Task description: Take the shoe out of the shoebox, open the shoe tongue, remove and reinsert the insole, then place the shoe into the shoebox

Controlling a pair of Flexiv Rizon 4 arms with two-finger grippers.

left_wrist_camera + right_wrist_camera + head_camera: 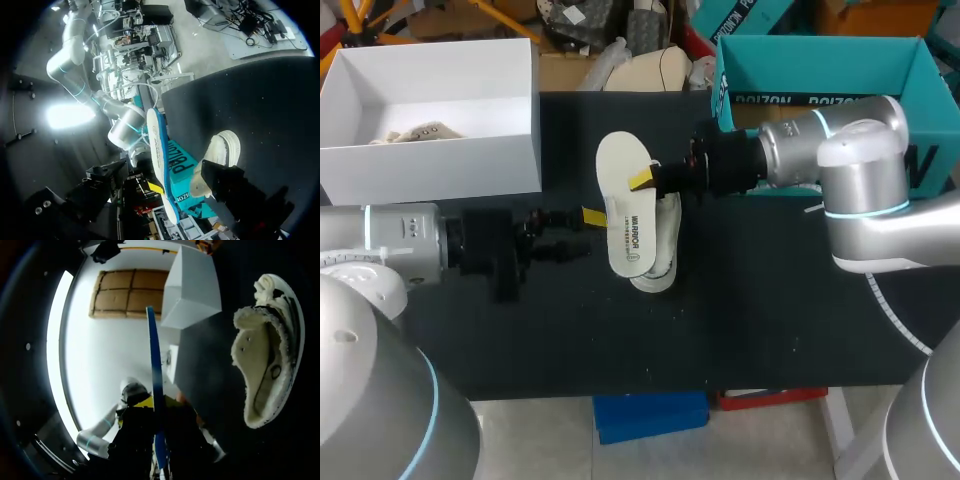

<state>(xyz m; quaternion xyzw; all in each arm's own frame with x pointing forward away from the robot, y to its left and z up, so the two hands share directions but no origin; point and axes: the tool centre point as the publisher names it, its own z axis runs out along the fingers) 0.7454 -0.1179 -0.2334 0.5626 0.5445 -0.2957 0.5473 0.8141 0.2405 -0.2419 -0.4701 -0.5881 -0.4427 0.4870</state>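
The flat white insole with a blue underside (628, 215) is pinched at its edge by the right hand (648, 180), a finger on each face. Below that hand, largely hidden from above, the white fleece-lined shoe (265, 370) lies on the black tabletop (750, 300). The left hand (578, 232) hangs just beside the insole, fingers spread and holding nothing.

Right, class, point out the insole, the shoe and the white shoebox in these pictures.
insole (620, 205): head view, on its pale upper face, about mid-length.
shoe (260, 365): right wrist view, on its fleecy inner lining.
white shoebox (430, 170): head view, on its near outer wall.
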